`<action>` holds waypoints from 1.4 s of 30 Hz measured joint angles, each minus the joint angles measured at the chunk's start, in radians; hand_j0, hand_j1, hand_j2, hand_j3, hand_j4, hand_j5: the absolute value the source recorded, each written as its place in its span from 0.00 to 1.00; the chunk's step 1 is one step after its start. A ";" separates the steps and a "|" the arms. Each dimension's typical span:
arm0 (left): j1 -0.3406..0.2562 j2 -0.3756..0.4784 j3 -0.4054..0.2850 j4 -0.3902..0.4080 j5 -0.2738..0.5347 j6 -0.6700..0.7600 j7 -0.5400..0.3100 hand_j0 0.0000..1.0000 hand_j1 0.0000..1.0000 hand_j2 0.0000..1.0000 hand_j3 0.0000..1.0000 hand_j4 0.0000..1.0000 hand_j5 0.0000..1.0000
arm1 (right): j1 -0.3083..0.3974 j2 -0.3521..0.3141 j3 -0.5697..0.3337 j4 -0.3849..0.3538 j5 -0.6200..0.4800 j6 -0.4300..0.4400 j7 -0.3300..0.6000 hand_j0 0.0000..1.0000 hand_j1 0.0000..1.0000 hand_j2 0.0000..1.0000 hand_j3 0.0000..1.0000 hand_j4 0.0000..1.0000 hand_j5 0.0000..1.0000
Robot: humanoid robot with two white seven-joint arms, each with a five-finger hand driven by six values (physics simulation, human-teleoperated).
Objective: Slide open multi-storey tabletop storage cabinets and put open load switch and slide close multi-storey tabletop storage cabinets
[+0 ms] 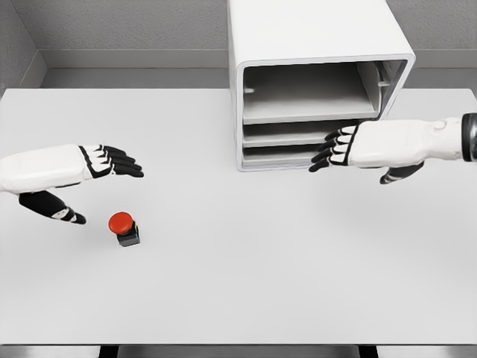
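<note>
White table (238, 298): switch (124, 228) just below-right of left hand (71, 175).

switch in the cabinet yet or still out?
Still out. The red-button switch sits on the table near the left hand, well apart from the cabinet, whose visible shelves hold nothing.

Open table (246, 283) around switch (124, 228)

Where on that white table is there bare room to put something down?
The table is bare along its whole front and right of the red switch. It is tight only at the cabinet mouth, where the right robot hand reaches.
</note>
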 measured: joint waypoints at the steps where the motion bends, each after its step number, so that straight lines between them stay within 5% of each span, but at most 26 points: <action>1: 0.000 0.002 -0.003 0.000 -0.007 0.000 0.000 1.00 1.00 1.00 1.00 1.00 1.00 | 0.000 0.003 0.002 0.000 0.000 0.000 -0.001 1.00 1.00 1.00 1.00 1.00 1.00; 10: 0.000 -0.023 -0.039 -0.001 -0.105 0.000 0.000 1.00 1.00 1.00 1.00 1.00 1.00 | -0.014 0.007 0.033 0.002 0.000 0.000 -0.161 1.00 1.00 1.00 1.00 1.00 1.00; 20: -0.005 -0.054 -0.079 -0.001 -0.178 0.000 0.000 1.00 1.00 1.00 1.00 1.00 1.00 | -0.035 0.040 0.047 0.018 -0.222 0.000 0.027 1.00 1.00 1.00 1.00 1.00 1.00; 31: -0.031 -0.058 -0.090 -0.001 -0.262 0.000 0.000 1.00 1.00 1.00 1.00 1.00 1.00 | -0.080 0.126 0.048 0.135 -0.302 0.014 0.049 1.00 1.00 1.00 1.00 1.00 1.00; 42: -0.049 -0.055 -0.090 -0.001 -0.307 0.000 0.023 1.00 1.00 1.00 1.00 1.00 1.00 | -0.090 0.172 0.048 0.201 -0.310 0.159 0.049 1.00 1.00 1.00 1.00 1.00 1.00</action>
